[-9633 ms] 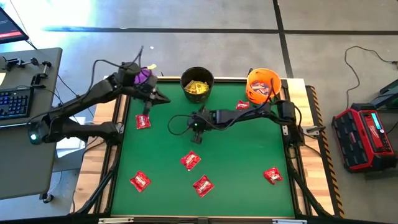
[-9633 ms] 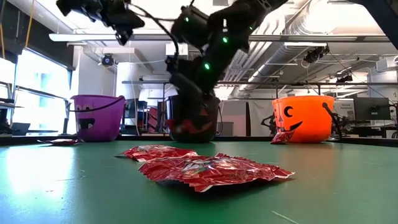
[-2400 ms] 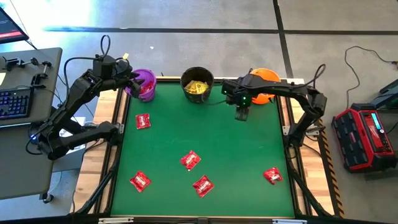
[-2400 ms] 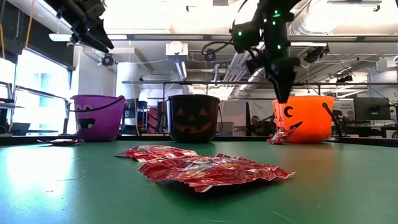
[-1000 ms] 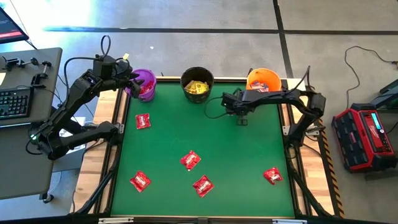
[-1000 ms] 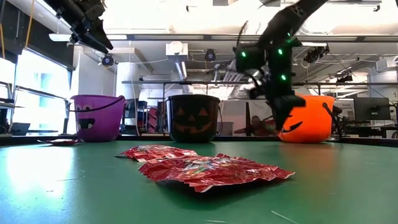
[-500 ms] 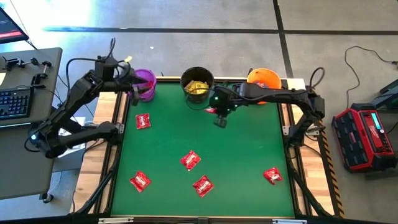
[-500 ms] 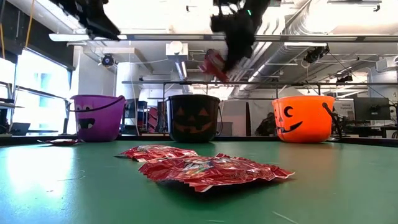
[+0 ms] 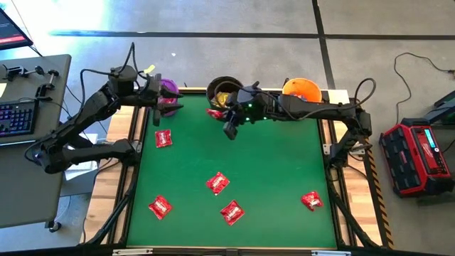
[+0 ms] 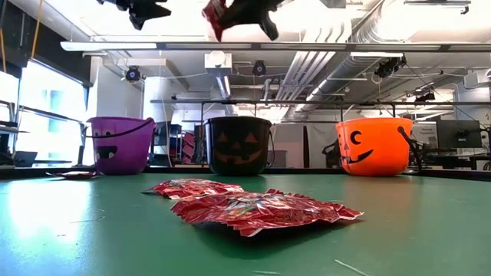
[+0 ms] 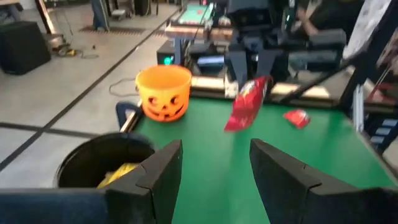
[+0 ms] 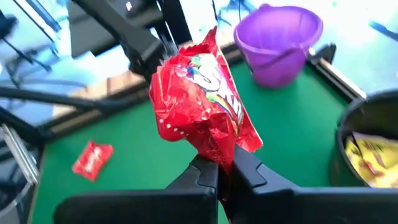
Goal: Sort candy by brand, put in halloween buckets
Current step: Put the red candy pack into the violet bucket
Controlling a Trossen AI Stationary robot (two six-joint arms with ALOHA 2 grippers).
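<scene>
My right gripper [image 9: 225, 119] is high over the far middle of the green table, beside the black bucket [image 9: 226, 91], and is shut on a glossy red candy packet [image 12: 202, 112]. The same packet [image 11: 247, 102] shows in the left wrist view. My left gripper [image 11: 214, 168] is open with nothing between its fingers, raised next to the purple bucket [image 9: 169, 88]. The orange bucket [image 9: 301, 91] stands at the far right. Yellow candy [image 12: 370, 152] lies in the black bucket. Several red packets, such as one [image 9: 217, 183] mid-table, lie flat on the table. My right gripper pinches the red packet by one crumpled end [image 12: 219, 152] between its two fingers. The fingers slant down from the table's right side. The rest of the packet reaches out past the fingertips toward the purple bucket, tilted and lifted well clear of the table.
Red packets lie at the left [image 9: 163, 139], near left [image 9: 161, 207], near middle [image 9: 232, 212] and near right [image 9: 311, 200]. All three buckets stand along the table's far edge. A keyboard desk [image 9: 28, 107] is off the left side, and a red case [image 9: 419, 156] off the right.
My right gripper has risen from the table by the orange bucket with a red packet. It has swung high toward the table's left, to the black bucket, turning as it went. My left gripper has swung a little toward the table's middle and turned.
</scene>
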